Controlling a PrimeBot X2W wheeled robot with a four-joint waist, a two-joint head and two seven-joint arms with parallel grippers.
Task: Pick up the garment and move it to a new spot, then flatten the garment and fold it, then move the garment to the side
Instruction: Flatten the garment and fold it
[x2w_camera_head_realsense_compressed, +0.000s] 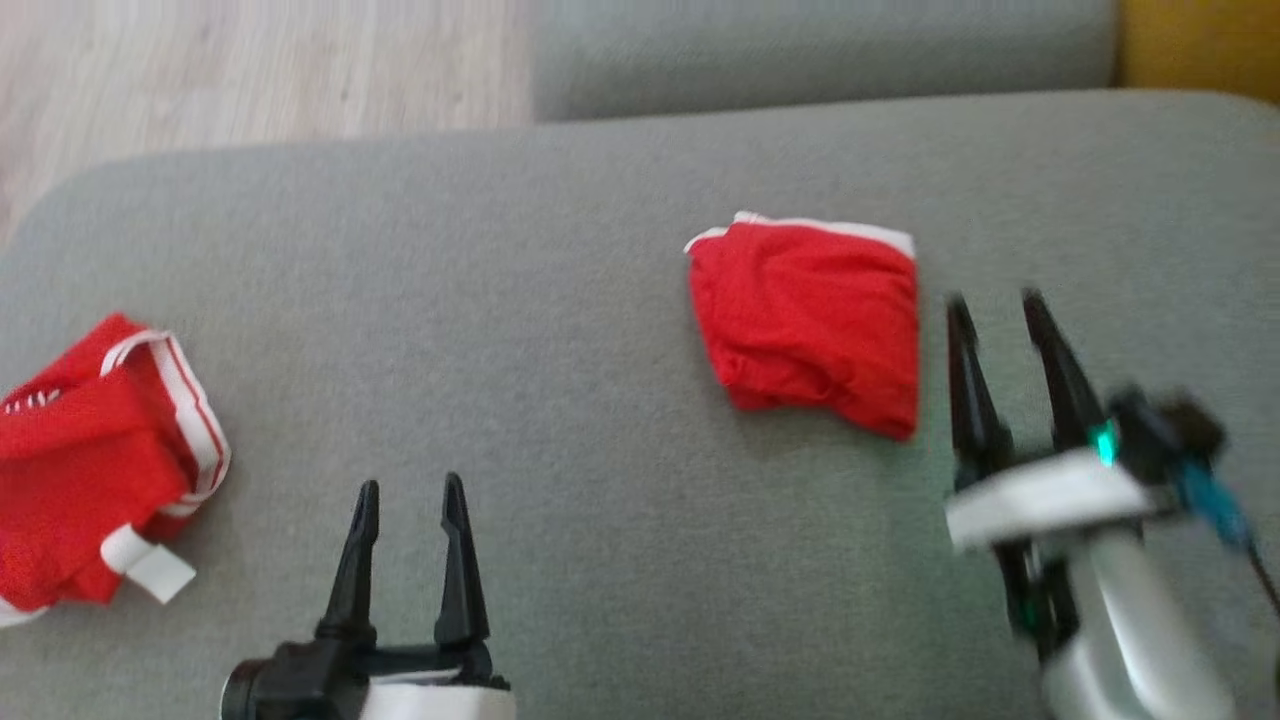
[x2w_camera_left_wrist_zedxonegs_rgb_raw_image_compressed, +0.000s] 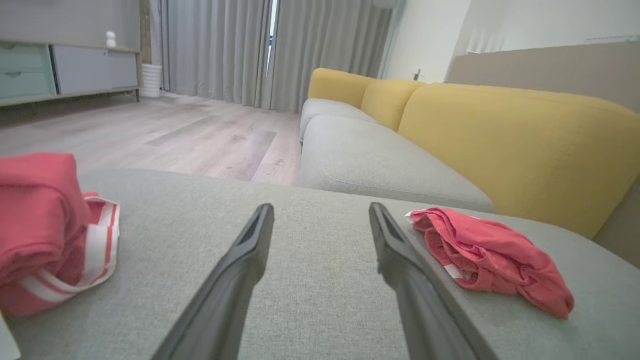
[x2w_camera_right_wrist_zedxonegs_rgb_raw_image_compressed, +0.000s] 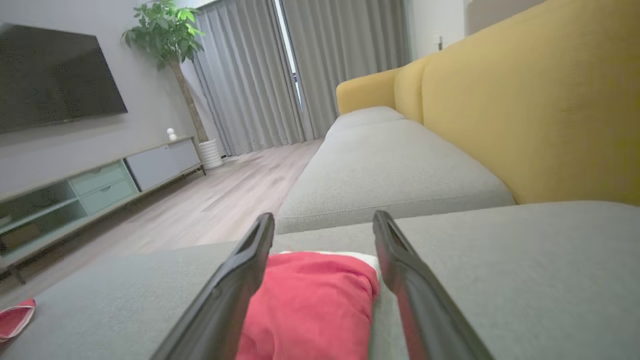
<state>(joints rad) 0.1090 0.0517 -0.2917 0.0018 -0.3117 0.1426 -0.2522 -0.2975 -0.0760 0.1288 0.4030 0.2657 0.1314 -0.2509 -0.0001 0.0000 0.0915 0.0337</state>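
Left edge of the head view: a crumpled red cloth garment (x2w_camera_head_realsense_compressed: 90, 470) with white striped trim lies on the grey fabric sofa cushion (x2w_camera_head_realsense_compressed: 560, 300), and part of it is cut off by the frame.

Upper left: the cushion's rounded corner borders the pale wood floor (x2w_camera_head_realsense_compressed: 250, 70).

Lower left of centre: the left end effector (x2w_camera_head_realsense_compressed: 410, 482) has its fingers spread and holds nothing. It is above bare cushion, with open fabric to either side.

Right of centre: a folded red cloth garment (x2w_camera_head_realsense_compressed: 810, 325) lies flat, with a white band along its far edge. It is well inside the cushion's edges.

Just right of it and apart from it: the right end effector (x2w_camera_head_realsense_compressed: 994, 298), motion-blurred, has its fingers spread and grips nothing. In the right wrist view the folded piece (x2w_camera_right_wrist_zedxonegs_rgb_raw_image_compressed: 310, 300) shows low between those fingers.

Upper right corner: a yellow backrest (x2w_camera_head_realsense_compressed: 1200, 40).
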